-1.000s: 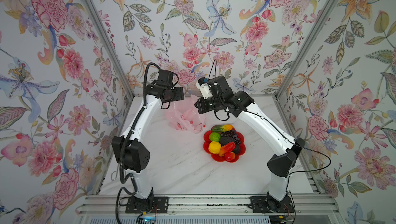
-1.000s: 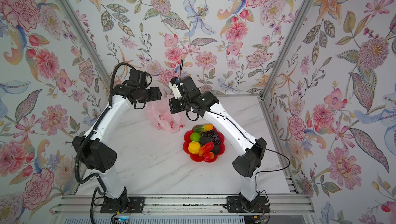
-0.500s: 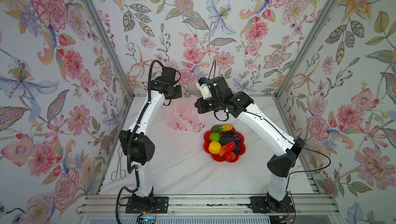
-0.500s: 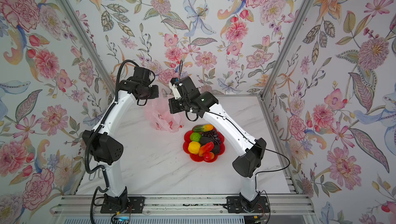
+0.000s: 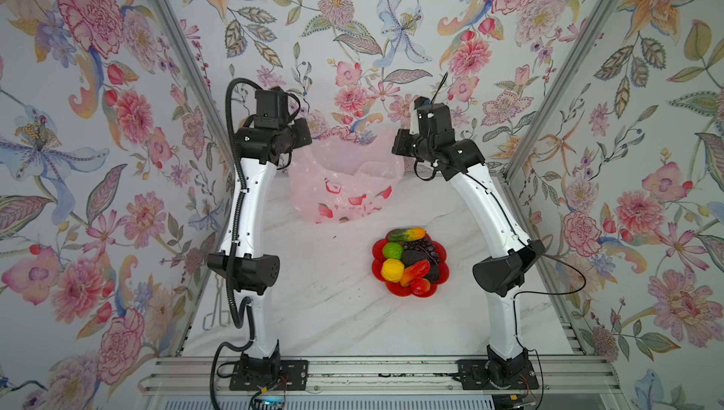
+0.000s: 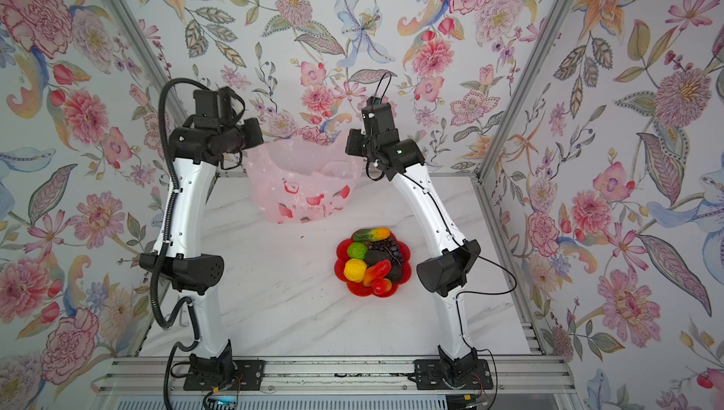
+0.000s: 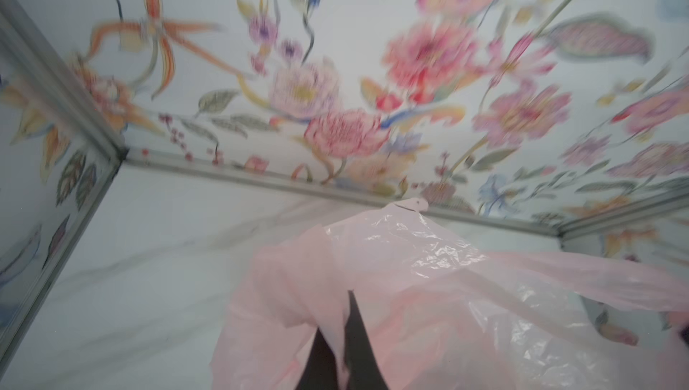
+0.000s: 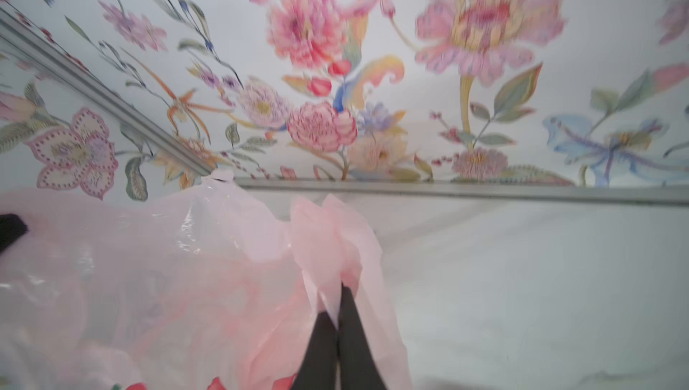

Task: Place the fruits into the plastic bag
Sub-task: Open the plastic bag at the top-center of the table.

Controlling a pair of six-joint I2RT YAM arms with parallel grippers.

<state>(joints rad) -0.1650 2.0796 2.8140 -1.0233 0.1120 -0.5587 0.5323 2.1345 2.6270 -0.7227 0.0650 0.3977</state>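
Though overhead-hidden, tools (image 7: pixel 341 317) (image 8: pixel 335 302) likely on bag (image 5: pixel 341 192)

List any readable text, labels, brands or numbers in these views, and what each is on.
No text is readable in any view.
plastic bag: red fruit pictures only, no words visible.
fruits and red dish: no lettering.
robot arms: no legible labels in either top view.
Wrist views: blurred, no text seen.
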